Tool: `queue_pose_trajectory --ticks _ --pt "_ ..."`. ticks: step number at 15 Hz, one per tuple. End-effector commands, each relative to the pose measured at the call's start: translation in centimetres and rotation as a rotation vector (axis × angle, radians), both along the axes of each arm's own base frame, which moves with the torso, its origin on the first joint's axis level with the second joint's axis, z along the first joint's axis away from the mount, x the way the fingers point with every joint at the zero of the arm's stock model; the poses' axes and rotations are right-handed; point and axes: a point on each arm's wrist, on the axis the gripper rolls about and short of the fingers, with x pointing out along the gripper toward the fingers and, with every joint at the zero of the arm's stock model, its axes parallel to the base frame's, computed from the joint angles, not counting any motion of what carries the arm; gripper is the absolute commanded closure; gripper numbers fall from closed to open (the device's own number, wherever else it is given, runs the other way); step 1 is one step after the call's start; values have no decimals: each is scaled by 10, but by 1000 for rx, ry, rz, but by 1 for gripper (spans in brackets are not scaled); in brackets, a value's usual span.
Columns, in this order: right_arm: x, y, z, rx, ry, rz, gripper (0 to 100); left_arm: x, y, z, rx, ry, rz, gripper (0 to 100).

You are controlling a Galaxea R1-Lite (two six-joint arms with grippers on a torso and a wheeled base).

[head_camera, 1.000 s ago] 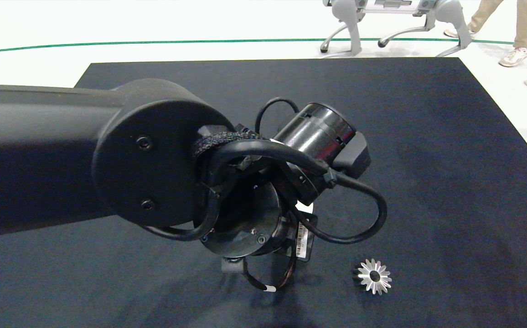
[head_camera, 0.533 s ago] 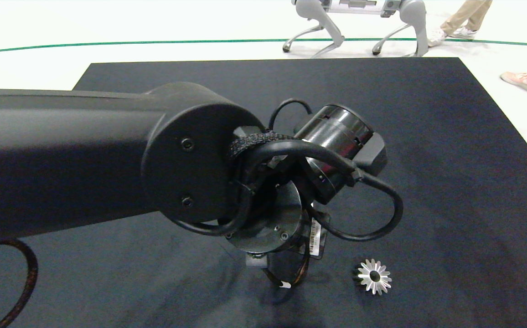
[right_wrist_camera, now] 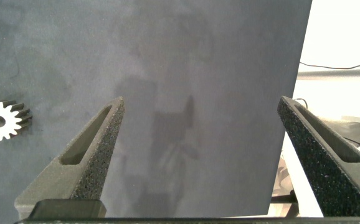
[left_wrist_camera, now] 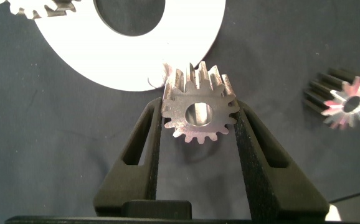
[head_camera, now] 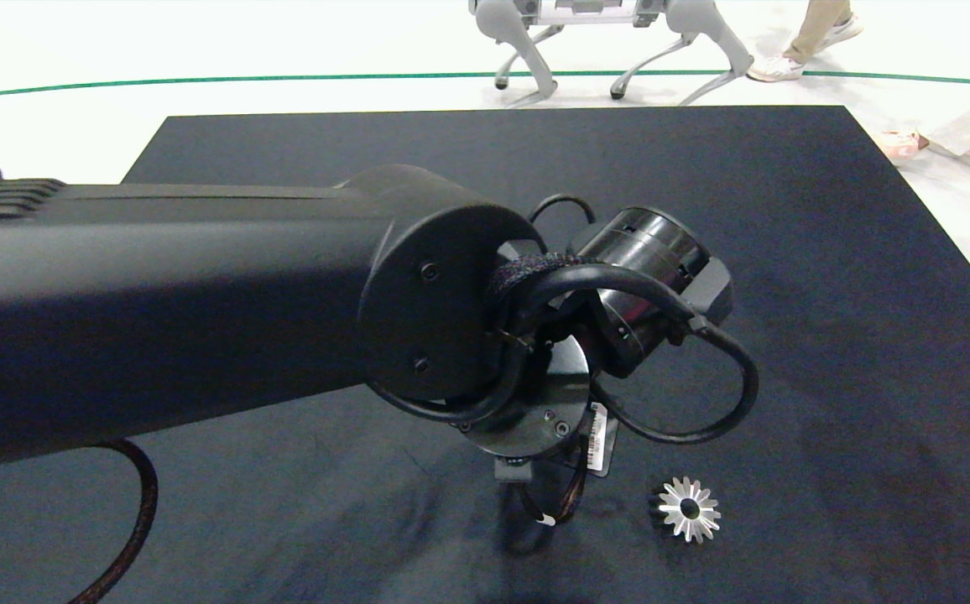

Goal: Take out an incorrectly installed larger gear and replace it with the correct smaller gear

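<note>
In the left wrist view my left gripper (left_wrist_camera: 198, 107) is shut on the smaller gear (left_wrist_camera: 179, 117), a silver spur gear with short blunt teeth, held just off the rim of a white disc (left_wrist_camera: 136, 59). The larger gear (left_wrist_camera: 347, 101), star-like with long pointed teeth, lies loose on the dark mat to one side. From above, the larger gear (head_camera: 688, 509) sits near the mat's front edge, right of the left arm's wrist (head_camera: 535, 411), which hides the left fingers. My right gripper (right_wrist_camera: 200, 99) is open wide over bare mat, out of the head view.
The white disc has a big round hole, and another blunt-toothed gear (left_wrist_camera: 33, 7) sits at its edge. One small gear (right_wrist_camera: 2, 119) lies on the mat (right_wrist_camera: 198, 62) in the right wrist view. A legged robot (head_camera: 602, 25) and a person's shoes (head_camera: 795, 54) are beyond the mat.
The left arm has reached further to the right across the mat, its wrist closer to the larger gear. The larger gear has not moved. The legged robot behind walked left.
</note>
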Motion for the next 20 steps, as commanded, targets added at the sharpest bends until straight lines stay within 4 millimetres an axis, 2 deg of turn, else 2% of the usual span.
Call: queue_pose_trajectory --ticks 1,4,6,10,15,20 --pt "0 0 -1 -4 5 -1 0 4 0 -3 13 5 10 100" --pt "0 0 -1 -3 5 1 0 4 7 -5 67 19 31 100" --pt "0 0 -1 -3 5 1 0 5 7 -7 119 -52 79 100" --pt "-1 0 0 -2 2 1 0 4 4 -3 105 -63 77 100" --pt "-1 0 0 -3 4 1 0 12 -9 -12 105 -62 78 100" --pt "0 0 -1 -3 5 1 0 13 -9 -13 108 -59 83 100"
